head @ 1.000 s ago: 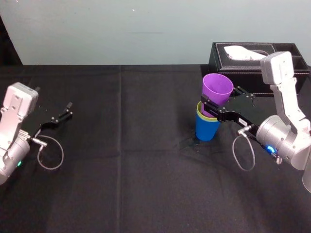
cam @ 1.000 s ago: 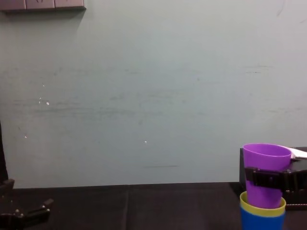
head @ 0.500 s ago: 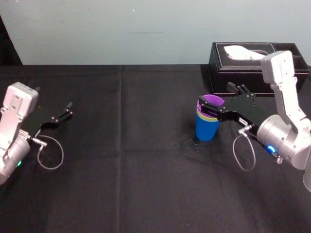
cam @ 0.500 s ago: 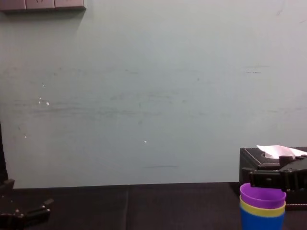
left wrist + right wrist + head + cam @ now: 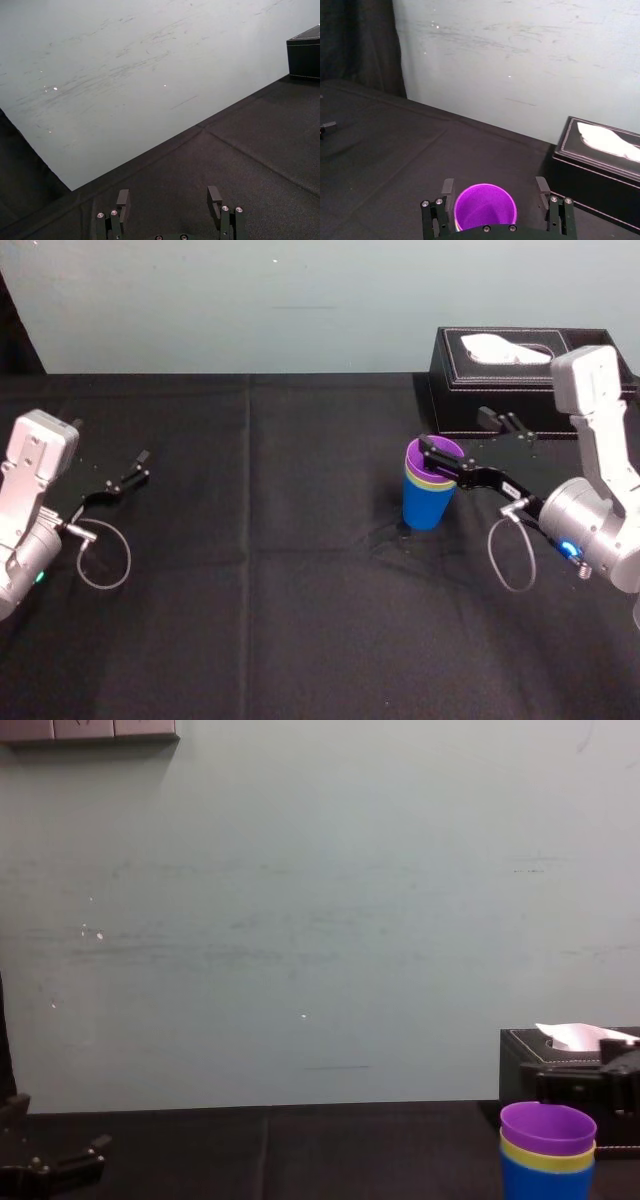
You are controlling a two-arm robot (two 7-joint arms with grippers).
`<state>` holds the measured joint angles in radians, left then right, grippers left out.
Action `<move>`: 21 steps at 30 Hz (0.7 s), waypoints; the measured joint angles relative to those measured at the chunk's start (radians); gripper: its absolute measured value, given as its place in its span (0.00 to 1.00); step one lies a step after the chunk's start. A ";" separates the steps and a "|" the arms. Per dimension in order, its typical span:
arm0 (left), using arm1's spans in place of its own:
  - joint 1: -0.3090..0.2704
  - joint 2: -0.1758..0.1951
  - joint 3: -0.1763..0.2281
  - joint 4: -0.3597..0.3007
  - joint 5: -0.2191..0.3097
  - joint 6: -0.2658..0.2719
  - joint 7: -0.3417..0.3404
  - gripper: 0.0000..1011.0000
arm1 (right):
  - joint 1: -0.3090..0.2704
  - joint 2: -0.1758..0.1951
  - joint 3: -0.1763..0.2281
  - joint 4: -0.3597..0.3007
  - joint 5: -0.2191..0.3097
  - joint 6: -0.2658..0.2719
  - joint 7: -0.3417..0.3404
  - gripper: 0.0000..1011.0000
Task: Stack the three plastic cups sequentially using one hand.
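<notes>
Head view: purple cup just dropped into yellow-green cup and blue cup, two o'clock; right end effector released, so stack looks done. Left end effector parked, likewise released.

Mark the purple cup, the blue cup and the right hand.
purple cup [image 5: 548, 1125]: chest view, inside its open mouth.
blue cup [image 5: 426, 510]: head view, side wall.
right hand [image 5: 495, 189]: right wrist view, midway between fingertips.

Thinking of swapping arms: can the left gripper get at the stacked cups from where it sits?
Doubtful. The left gripper sits far left; the stacked cups stand right of centre, with the right gripper open around their rim. Only bare tablecloth lies between, so distance is the doubt.
</notes>
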<state>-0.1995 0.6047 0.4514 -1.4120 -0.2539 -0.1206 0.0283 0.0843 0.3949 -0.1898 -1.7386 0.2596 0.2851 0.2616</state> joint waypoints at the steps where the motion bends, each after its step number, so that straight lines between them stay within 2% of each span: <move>1: 0.000 0.000 0.000 0.000 0.000 0.000 0.000 1.00 | -0.009 0.001 0.010 -0.004 0.003 -0.005 -0.002 0.99; 13: 0.000 0.000 0.000 0.000 0.000 0.000 0.000 1.00 | -0.099 0.009 0.100 0.001 0.019 -0.093 -0.036 0.99; 21: 0.000 0.000 0.000 0.000 0.000 0.000 0.000 1.00 | -0.156 -0.023 0.155 0.039 -0.005 -0.127 -0.095 0.99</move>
<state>-0.1995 0.6047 0.4514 -1.4120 -0.2539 -0.1205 0.0283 -0.0714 0.3723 -0.0352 -1.6997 0.2545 0.1583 0.1669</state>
